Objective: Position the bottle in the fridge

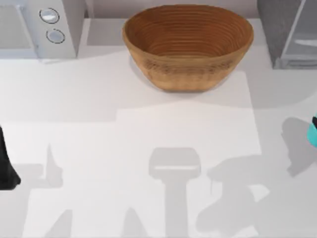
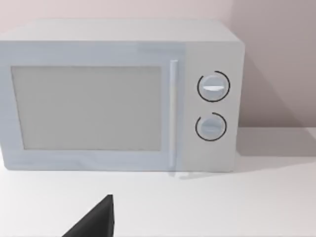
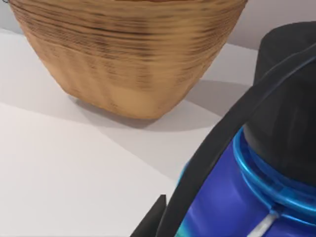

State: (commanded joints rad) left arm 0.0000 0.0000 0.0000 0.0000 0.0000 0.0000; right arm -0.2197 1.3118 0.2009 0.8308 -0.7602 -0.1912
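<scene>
As you look down from the top view, you find the bottle [image 1: 313, 133] at the right edge of the table [image 1: 148, 148], well short of the fridge [image 1: 287, 32] standing at the back right corner, its door panel angled outward. You see the woven bowl [image 1: 188, 44] at the back centre and the microwave [image 1: 39, 27] with its two dials at the back left. Your right wrist view sits close against the bottle [image 3: 232, 197]: blue shoulder, black cap, and its own dark strap lying across it, with the bowl [image 3: 128, 54] beyond. You cannot tell how far the right jaws stand open, nor whether they grip the bottle. Your left arm [image 1: 6, 163] sits at the table's left edge, facing the microwave [image 2: 118, 98]; you cannot tell its jaws' state.
</scene>
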